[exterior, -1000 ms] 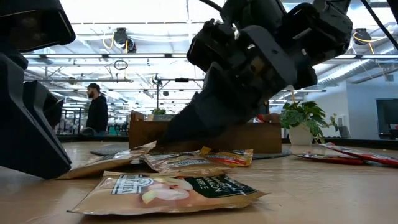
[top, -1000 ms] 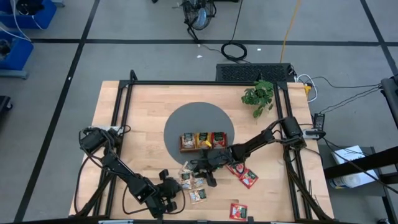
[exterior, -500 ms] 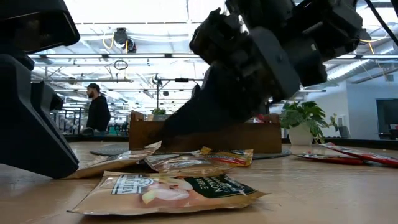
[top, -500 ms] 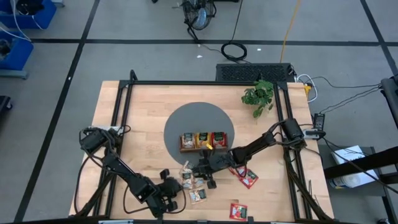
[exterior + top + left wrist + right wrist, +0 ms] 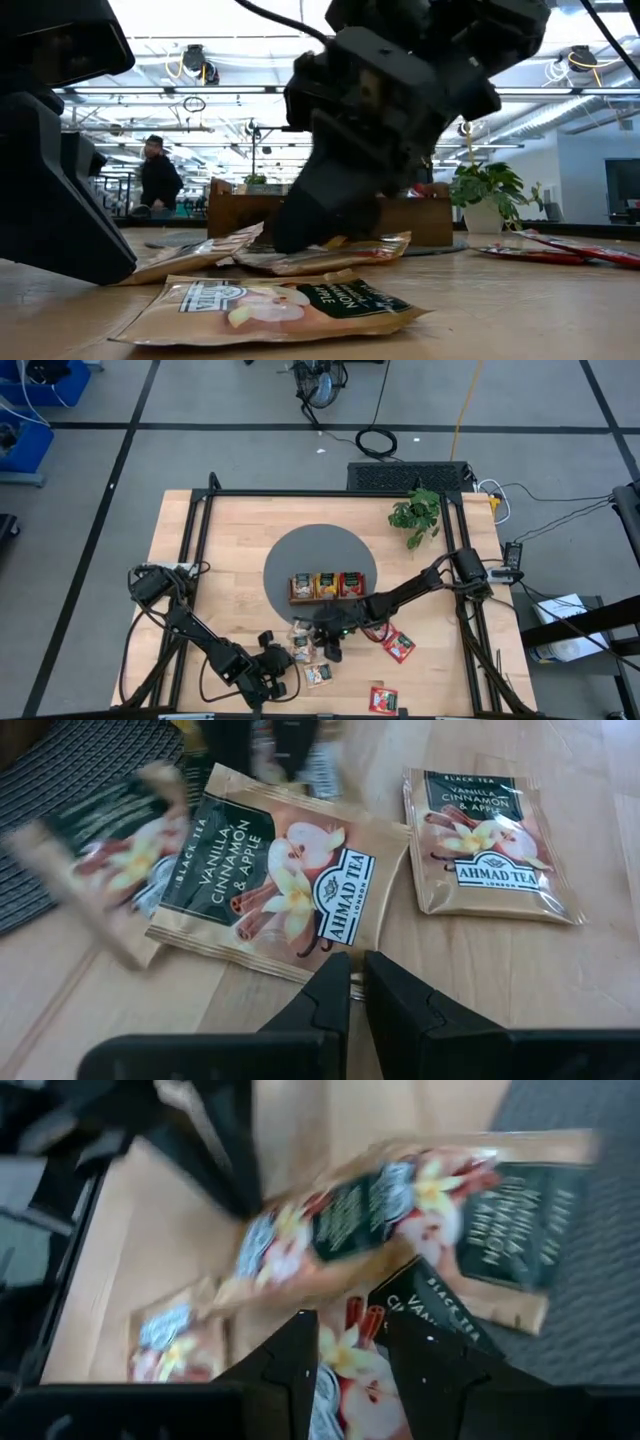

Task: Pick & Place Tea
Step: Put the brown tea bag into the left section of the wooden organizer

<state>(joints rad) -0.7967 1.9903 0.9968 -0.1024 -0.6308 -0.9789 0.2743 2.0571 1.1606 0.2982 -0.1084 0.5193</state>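
Worktop [image 5: 230, 550] carries a grey round mat [image 5: 300, 560] with a wooden tray [image 5: 326, 600] at its near edge; all three compartments show packets, beige, orange-yellow and red. Loading is judged partly done. Outstanding: a cluster of beige packets [image 5: 308, 650] off the mat in front of the tray, plus red packets [image 5: 400, 648] to the right and one nearer the front edge [image 5: 383, 700]. Right hand [image 5: 330, 641] is down over the beige cluster, fingers part open astride a beige packet [image 5: 350, 1355]; no firm grip is evident. Left hand [image 5: 350, 982] waits low near the front edge, fingers closed on nothing, just short of the beige packets.
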